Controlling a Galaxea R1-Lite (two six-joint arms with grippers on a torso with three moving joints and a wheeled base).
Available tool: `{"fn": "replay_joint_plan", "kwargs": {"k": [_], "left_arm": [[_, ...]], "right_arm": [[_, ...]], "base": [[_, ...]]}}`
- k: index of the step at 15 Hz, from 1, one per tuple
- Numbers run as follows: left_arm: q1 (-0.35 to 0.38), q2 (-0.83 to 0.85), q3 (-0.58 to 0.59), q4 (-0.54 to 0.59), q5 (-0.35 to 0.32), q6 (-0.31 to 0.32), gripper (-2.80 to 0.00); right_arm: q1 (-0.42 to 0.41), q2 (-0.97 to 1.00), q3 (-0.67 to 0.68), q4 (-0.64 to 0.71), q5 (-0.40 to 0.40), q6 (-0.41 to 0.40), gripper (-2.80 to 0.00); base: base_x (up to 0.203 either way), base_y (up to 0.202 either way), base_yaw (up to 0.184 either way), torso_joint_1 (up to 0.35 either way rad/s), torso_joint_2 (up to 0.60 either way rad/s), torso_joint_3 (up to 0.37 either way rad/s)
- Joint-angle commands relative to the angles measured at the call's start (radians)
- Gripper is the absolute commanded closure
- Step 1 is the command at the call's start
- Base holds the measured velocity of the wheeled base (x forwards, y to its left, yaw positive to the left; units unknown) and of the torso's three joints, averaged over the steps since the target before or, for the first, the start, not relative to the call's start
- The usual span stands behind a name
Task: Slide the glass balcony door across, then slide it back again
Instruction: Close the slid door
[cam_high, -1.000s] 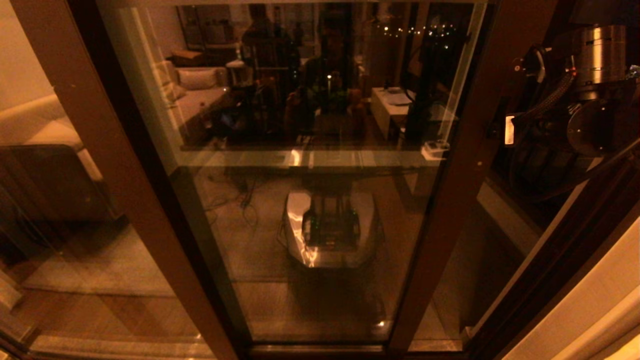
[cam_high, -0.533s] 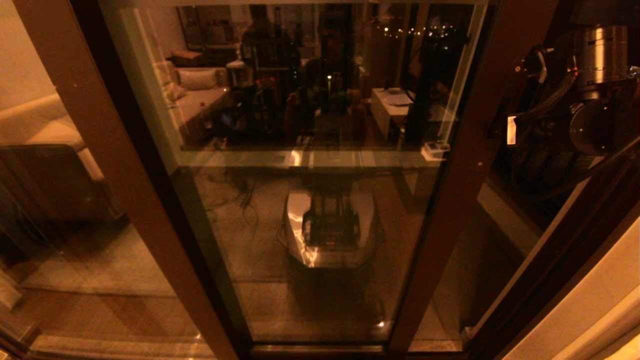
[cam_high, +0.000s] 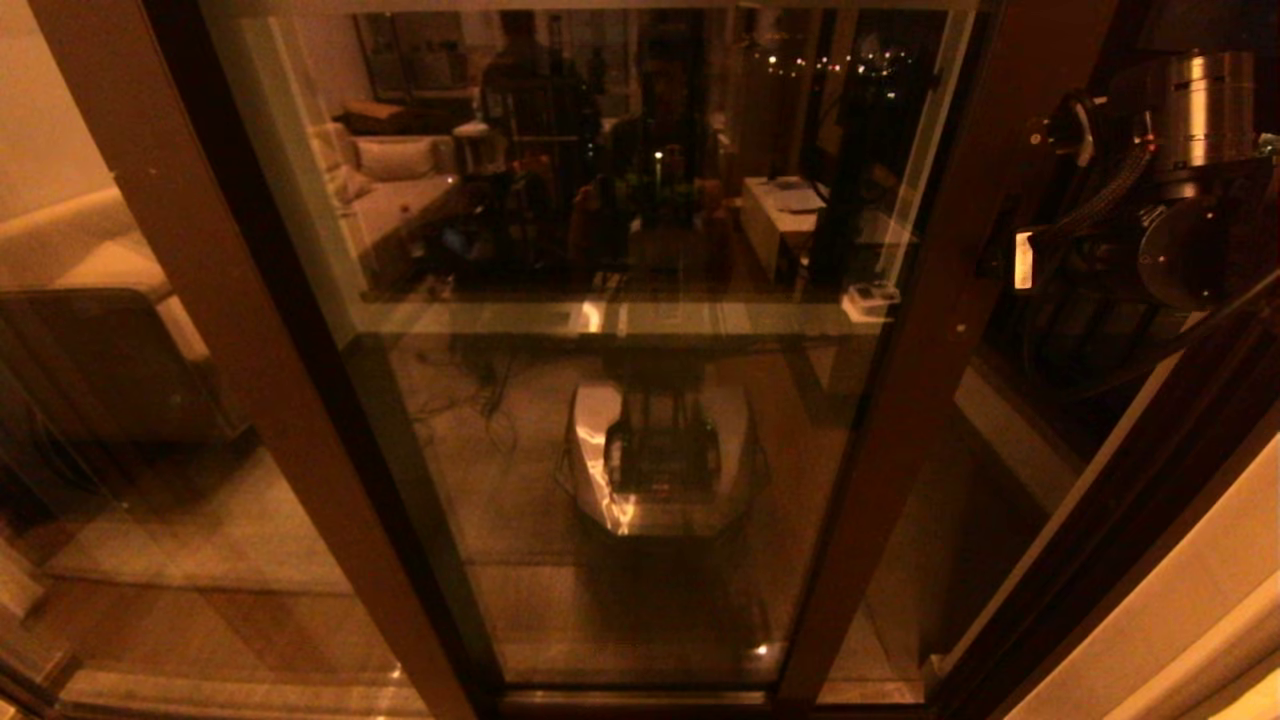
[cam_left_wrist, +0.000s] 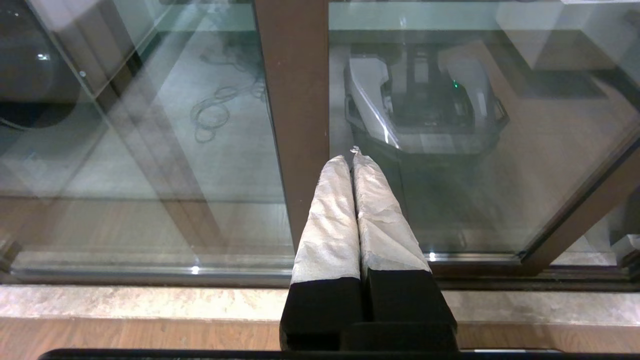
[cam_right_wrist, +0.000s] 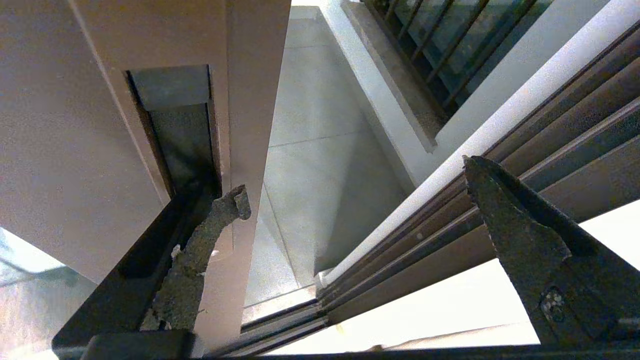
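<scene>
Our right gripper (cam_right_wrist: 357, 182) jaws spread wide, one finger (cam_right_wrist: 200, 250) in the glass balcony door (cam_right_wrist: 100, 150) handle slot (cam_right_wrist: 175, 130), left gripper (cam_left_wrist: 354, 160) jaws closed, empty, near the fixed stile (cam_left_wrist: 295, 100).

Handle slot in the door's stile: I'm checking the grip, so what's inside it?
One finger of the open right pincer is hooked into the narrow recessed handle slot of the dark-brown-framed glass balcony door. The slot's depth behind it is hidden.
</scene>
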Motion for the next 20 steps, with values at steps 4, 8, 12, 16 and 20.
{"fn": "replay_joint_plan", "kwargs": {"k": [4, 8, 12, 16, 20], "left_arm": [[0.0, 0.0, 0.0, 0.001, 0.0, 0.0, 0.0], [0.0, -0.001, 0.0, 0.001, 0.0, 0.0, 0.0], [0.0, -0.001, 0.0, 0.001, 0.0, 0.0, 0.0], [0.0, 0.0, 0.0, 0.001, 0.0, -0.001, 0.0], [0.0, 0.0, 0.0, 0.001, 0.0, 0.0, 0.0]], "right_arm": [[-0.017, 0.005, -0.001, -0.003, -0.005, -0.002, -2.8], [-0.037, 0.01, -0.001, -0.031, -0.004, -0.02, -2.8], [-0.052, 0.009, -0.001, -0.032, 0.002, -0.021, -2.8], [-0.062, -0.006, 0.023, -0.032, 0.003, -0.018, -2.8], [-0.12, -0.01, 0.064, -0.042, 0.023, -0.015, -2.8]], "base": [[0.0, 0.0, 0.0, 0.0, 0.0, 0.0], [0.0, 0.0, 0.0, 0.0, 0.0, 0.0], [0.0, 0.0, 0.0, 0.0, 0.0, 0.0], [0.0, 0.0, 0.0, 0.0, 0.0, 0.0], [0.0, 0.0, 0.0, 0.0, 0.0, 0.0]]}}
